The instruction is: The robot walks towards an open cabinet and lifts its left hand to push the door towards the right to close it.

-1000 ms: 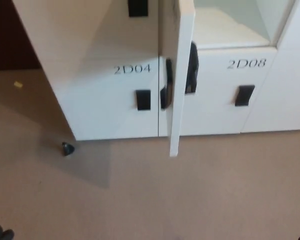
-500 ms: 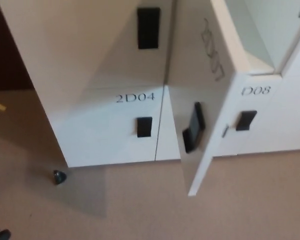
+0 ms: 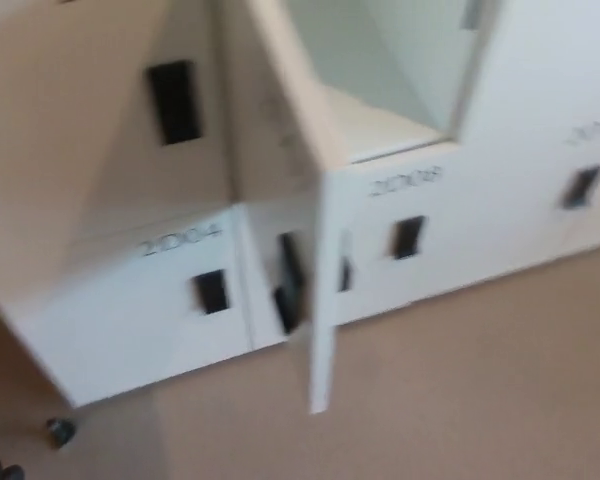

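Beige carpet [image 3: 460, 380] runs up to a white bank of lockers [image 3: 540, 120]. Only a dark sliver at the picture's bottom left corner might belong to the left hand, too little to tell if it is released or clenched; the right hand does not show. Up and to the right stands the open door [image 3: 315, 250], edge-on, long axis vertical, nearer the left arm.

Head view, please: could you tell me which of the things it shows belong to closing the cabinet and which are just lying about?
Part of the job:
- open door, standing out from the cabinet
- open compartment behind it

Just there:
- closed doors 2D04 and 2D08
- small dark object on the floor
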Motion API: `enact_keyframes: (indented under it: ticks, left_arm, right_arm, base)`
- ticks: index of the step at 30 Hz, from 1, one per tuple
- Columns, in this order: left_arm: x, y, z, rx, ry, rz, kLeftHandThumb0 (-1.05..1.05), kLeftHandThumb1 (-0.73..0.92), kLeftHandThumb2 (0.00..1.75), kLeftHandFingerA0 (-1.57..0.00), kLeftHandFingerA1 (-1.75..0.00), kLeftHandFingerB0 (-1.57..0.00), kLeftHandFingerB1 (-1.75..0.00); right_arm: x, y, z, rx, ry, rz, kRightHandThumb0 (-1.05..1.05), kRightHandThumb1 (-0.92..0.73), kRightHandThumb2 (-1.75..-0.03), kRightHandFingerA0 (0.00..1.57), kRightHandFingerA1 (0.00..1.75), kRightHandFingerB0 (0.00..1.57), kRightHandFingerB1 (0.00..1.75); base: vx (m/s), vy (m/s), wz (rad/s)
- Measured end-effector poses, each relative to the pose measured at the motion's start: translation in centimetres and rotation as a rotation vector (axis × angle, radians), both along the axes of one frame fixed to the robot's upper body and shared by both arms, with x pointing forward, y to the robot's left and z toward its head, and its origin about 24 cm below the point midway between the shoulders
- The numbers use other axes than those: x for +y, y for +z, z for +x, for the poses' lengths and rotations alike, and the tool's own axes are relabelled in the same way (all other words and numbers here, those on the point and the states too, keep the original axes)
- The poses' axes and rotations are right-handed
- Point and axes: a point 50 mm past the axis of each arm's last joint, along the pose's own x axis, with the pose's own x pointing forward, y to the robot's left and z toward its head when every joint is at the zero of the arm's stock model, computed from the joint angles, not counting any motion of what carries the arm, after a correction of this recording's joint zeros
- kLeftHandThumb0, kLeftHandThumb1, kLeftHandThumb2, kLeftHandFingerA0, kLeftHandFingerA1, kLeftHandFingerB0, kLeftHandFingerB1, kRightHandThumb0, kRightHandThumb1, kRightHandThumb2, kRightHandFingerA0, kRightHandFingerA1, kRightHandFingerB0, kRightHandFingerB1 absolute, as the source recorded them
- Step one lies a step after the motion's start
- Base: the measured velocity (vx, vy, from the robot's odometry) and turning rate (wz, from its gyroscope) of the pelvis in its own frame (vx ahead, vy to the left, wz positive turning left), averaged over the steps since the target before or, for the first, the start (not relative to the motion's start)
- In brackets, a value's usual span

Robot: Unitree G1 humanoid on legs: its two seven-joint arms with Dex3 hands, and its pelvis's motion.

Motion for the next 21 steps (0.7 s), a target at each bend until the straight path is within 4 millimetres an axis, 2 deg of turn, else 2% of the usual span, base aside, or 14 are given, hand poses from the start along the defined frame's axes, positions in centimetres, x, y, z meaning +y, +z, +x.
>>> enact_keyframes:
  ticks: [4,5,8,9,10,21]
  left_arm:
    - [-0.25,-0.26,-0.31,0.008,-0.002,-0.004,-0.17,0.64,0.58,-0.68,-0.49,-0.5,-0.42]
    - [-0.28,-0.29,-0.35,0.009,-0.002,-0.004,-0.18,0.63,0.58,-0.68,-0.49,-0.53,-0.43]
    - [-0.36,-0.35,-0.44,0.012,-0.007,-0.003,-0.17,0.64,0.58,-0.68,-0.49,-0.52,-0.43]
    - [-0.58,-0.5,-0.47,0.015,-0.01,-0.008,-0.18,0.64,0.58,-0.7,-0.49,-0.54,-0.43]
    - [-0.51,-0.43,-0.46,0.013,-0.012,-0.005,-0.19,0.63,0.58,-0.68,-0.49,-0.53,-0.43]
    - [-0.19,-0.24,-0.55,0.016,-0.017,0.013,-0.18,0.64,0.58,-0.69,-0.5,-0.54,-0.44]
  right_arm:
    - [-0.04,-0.21,-0.26,0.015,0.002,-0.002,-0.27,-0.56,-0.68,0.62,0.55,0.51,0.49]
    - [-0.03,-0.22,-0.26,0.015,0.004,-0.003,-0.18,-0.63,-0.58,0.65,0.49,0.53,0.43]
    - [0.0,-0.24,-0.26,0.014,0.008,-0.005,-0.26,-0.58,-0.67,0.63,0.54,0.48,0.47]
    - [0.0,-0.25,-0.31,0.014,0.008,-0.007,-0.26,-0.56,-0.67,0.63,0.54,0.49,0.48]
    - [0.18,-0.37,-0.34,0.017,0.011,-0.002,-0.18,-0.62,-0.58,0.65,0.49,0.51,0.42]
    - [0.49,-0.35,0.0,0.008,0.032,-0.008,-0.19,-0.63,-0.58,0.66,0.48,0.55,0.44]
  base:
    - [0.01,-0.007,-0.61]
    - [0.07,0.123,-0.52]
    - [0.04,0.169,-0.46]
    - [-0.01,0.193,-0.22]
    - [0.02,0.229,-0.42]
    - [0.02,0.096,-0.26]
